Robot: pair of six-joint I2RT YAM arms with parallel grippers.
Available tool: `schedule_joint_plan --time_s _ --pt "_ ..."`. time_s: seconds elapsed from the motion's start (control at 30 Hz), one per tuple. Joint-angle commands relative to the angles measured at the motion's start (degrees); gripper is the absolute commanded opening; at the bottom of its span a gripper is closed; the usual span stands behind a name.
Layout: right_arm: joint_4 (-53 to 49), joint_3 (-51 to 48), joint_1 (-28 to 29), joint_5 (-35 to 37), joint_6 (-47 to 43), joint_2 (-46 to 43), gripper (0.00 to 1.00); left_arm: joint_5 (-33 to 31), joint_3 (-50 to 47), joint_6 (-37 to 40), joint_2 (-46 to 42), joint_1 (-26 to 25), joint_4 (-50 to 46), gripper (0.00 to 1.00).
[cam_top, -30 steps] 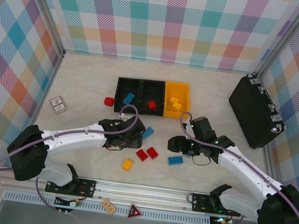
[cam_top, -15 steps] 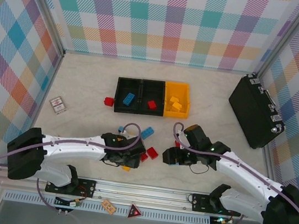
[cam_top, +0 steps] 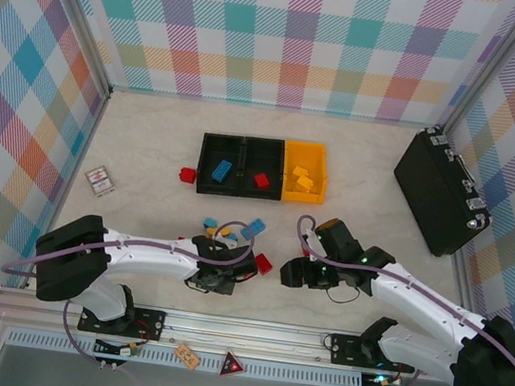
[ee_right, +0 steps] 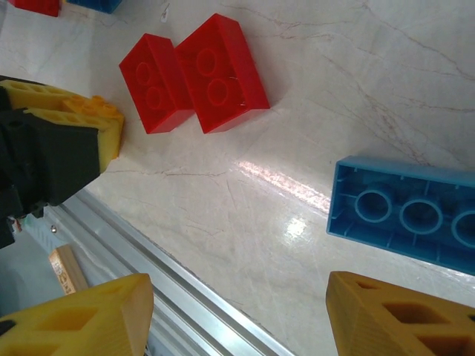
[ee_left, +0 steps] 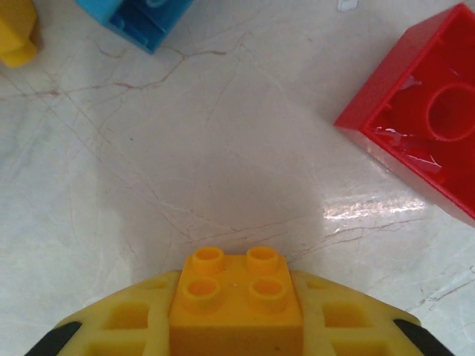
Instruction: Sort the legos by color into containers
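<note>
My left gripper [cam_top: 218, 279] is shut on a yellow-orange lego [ee_left: 236, 297], studs up, low over the table near the front edge. Beside it lie an upturned red lego [ee_left: 423, 119], a blue one [ee_left: 145, 18] and a yellow one [ee_left: 15, 33]. My right gripper [ee_right: 237, 315] is open above bare table, nothing between its fingers; it shows in the top view too [cam_top: 294, 273]. An upturned blue lego [ee_right: 404, 215] and two red legos [ee_right: 193, 74] lie just beyond it. The containers stand at the back: two black bins [cam_top: 202, 161] holding a blue and a red lego, and a yellow bin [cam_top: 322, 175] holding yellow ones.
A large black case [cam_top: 440, 192] stands at the right. A small card [cam_top: 99, 179] lies at the left. A loose red lego [cam_top: 186, 175] sits beside the bins. The aluminium rail [cam_top: 248, 331] runs along the front edge, close under both grippers.
My left gripper moved toward the front edge, came down over the yellow-orange lego and closed on it. My right gripper shifted nearer the front, still open.
</note>
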Motion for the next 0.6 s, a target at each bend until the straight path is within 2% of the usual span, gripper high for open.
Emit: schedule_joint_plan --time_s 0.0,0.17,0.33,0.57 --pt "-1.48 1.38 0.28 4.24 2.34 -0.95 0.63 -3.12 3.17 0.82 -2.58 -0.38 -3.77 0.15" --pt "-3.63 3.73 -4.22 9.18 3.85 -1.74 0.63 -4.93 9.1 3.85 -2.02 0.11 -5.01 0.14" --pt "-5.65 7.13 -7.71 13.0 2.6 -0.39 0.63 -3.66 15.37 7.93 1.59 2.99 -2.61 0.14" --pt "-4.44 9.73 -14.89 12.94 1.0 0.27 0.63 -1.85 28.1 14.31 8.85 8.48 -1.47 0.14"
